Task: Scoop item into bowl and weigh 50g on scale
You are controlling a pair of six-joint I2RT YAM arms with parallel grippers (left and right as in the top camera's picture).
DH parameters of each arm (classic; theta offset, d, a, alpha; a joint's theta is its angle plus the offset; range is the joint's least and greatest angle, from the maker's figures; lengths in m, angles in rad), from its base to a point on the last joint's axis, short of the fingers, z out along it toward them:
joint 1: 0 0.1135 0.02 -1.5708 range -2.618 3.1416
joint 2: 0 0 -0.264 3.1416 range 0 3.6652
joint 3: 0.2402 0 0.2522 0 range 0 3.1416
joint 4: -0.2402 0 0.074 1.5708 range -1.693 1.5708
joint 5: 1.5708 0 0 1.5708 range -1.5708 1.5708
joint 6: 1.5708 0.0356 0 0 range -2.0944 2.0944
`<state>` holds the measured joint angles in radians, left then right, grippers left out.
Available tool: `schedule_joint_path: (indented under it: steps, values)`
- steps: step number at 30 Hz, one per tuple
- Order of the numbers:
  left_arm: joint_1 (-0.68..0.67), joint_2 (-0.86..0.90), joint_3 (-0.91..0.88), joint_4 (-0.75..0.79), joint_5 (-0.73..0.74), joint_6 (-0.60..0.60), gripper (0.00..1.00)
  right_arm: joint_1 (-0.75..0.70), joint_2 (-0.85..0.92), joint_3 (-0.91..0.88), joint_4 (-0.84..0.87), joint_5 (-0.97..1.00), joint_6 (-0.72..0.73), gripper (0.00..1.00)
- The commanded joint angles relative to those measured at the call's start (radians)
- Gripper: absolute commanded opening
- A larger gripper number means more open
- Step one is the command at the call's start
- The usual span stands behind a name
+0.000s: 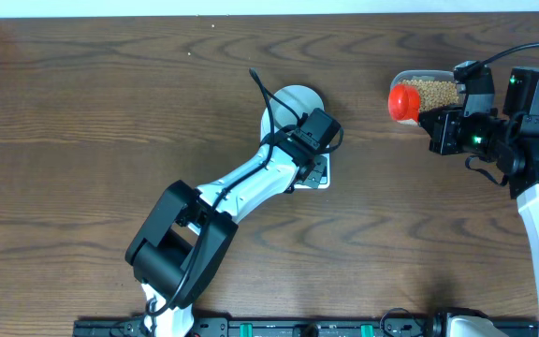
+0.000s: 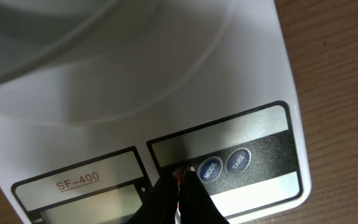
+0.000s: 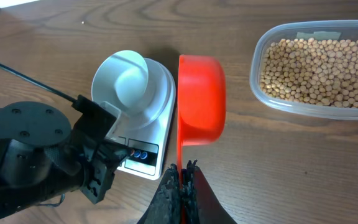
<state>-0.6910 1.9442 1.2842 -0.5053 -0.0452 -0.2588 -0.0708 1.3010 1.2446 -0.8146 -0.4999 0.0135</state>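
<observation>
Currently the beans [image 3: 319,68] lie heaped in a clear tub [image 3: 258,93] ahead and to the right of the right gripper [image 3: 183,171], whose jaws are pinched tight on the handle of a red scoop [image 3: 201,99]. Left of the scoop, the bowl [image 3: 129,81] sits on the scale [image 3: 162,127]. The left gripper [image 2: 182,177] is closed with nothing between its fingers, its tips at the scale's front panel just left of the blue buttons [image 2: 222,163].
</observation>
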Motion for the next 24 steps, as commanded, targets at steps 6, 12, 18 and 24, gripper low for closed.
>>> schedule_joint_path:
  steps: [6, 12, 18, 24]
  values:
    - [-0.002, 0.011, -0.011, 0.010, -0.037, -0.004, 0.07, -0.007, -0.008, 0.021, -0.002, 0.000, -0.016, 0.01]
    - [-0.002, 0.016, -0.011, 0.011, -0.057, 0.003, 0.07, -0.007, -0.008, 0.021, -0.002, 0.000, -0.015, 0.01]
    - [-0.003, 0.026, -0.011, 0.010, -0.052, 0.002, 0.07, -0.007, -0.008, 0.021, -0.002, 0.001, -0.016, 0.01]
    - [-0.026, 0.026, -0.011, 0.010, -0.052, 0.003, 0.07, -0.007, -0.008, 0.021, -0.002, 0.001, -0.016, 0.01]
